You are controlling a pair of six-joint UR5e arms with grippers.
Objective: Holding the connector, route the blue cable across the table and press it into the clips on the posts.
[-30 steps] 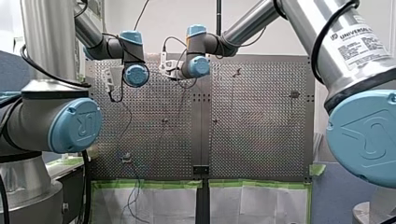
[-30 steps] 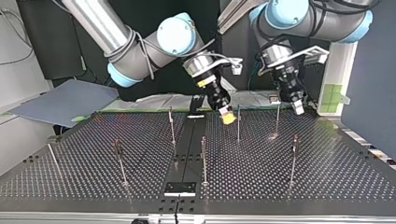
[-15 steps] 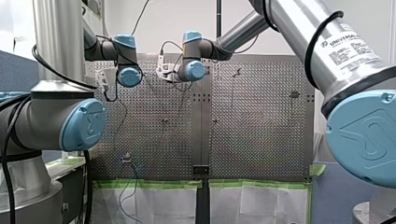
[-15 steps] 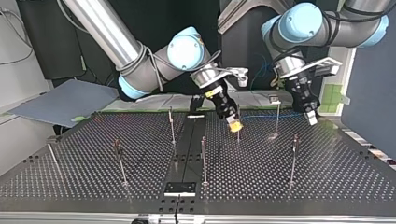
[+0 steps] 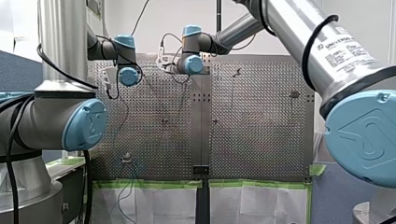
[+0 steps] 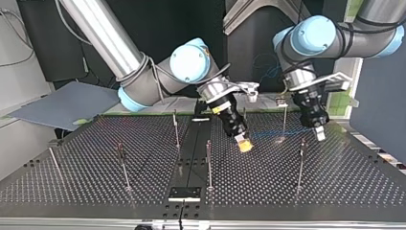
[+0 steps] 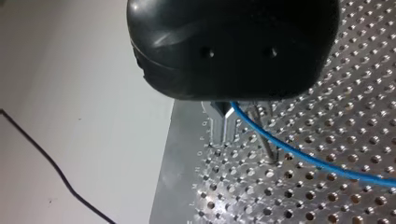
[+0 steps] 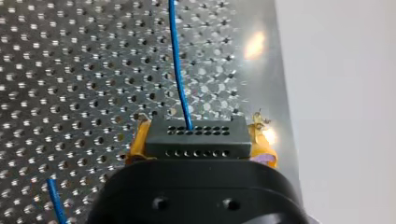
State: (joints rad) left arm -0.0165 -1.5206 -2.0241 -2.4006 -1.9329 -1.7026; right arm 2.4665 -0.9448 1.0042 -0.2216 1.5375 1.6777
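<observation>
In the right wrist view my right gripper [image 8: 198, 140] is shut on a black connector [image 8: 196, 137] with rows of small holes, a yellow pad [image 8: 137, 142] on each side. The blue cable [image 8: 180, 74] leaves the connector and runs ahead over the perforated table. In the left wrist view my left gripper [image 7: 229, 128] has its metal fingers shut on the blue cable [image 7: 303, 156], which trails off to one side. In the top view my right gripper [image 6: 245, 143] hangs well above the table near the middle, and my left gripper [image 6: 319, 134] is further right.
Several thin posts stand on the perforated table [image 6: 95, 182], among them one [image 6: 208, 158] close to my right gripper, one [image 6: 284, 120] between the grippers and one [image 6: 300, 163] below my left gripper. A grey board [image 6: 67, 105] lies beyond the table's far left corner.
In the top view both grippers have come nearer to the camera, lower and to the right, each keeping its grip. In the front view both wrists have receded.
</observation>
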